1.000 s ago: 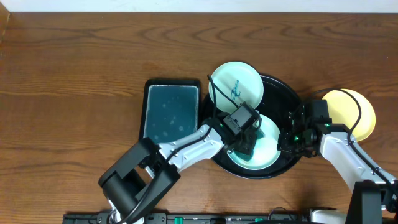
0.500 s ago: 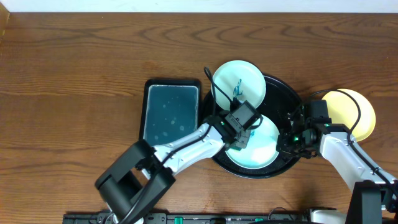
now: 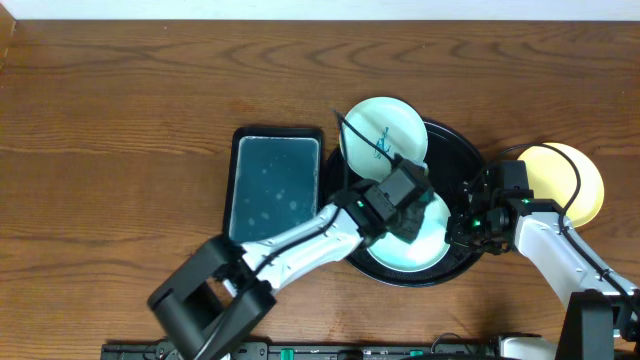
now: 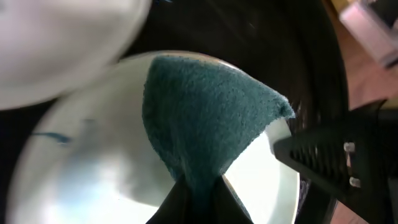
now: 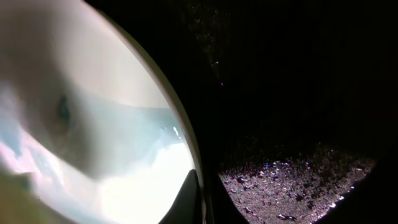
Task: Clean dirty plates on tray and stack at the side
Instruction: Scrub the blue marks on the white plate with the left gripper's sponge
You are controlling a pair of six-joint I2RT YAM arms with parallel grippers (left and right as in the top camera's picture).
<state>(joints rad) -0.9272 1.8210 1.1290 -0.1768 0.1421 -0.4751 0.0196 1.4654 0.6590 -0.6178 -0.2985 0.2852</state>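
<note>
The white plate lies in the near half of the black tray. It looks wet and bluish, with a faint teal smear near one edge. The mint plate sits over the black tray's far-left rim, partly out over the bench, and carries a teal scribble. The yellow plate rests on the bench just right of the black tray, with no marks showing.

The left gripper is over the white plate, its jaws clamped on a teal sponge that is lifted clear of the plate. From above it hides much of the plate. The right gripper is at that plate's right rim, with its jaws closed thin on the edge. A teal tray lies just left of the black tray.

There are three plates, two trays, one sponge and two arms.
</note>
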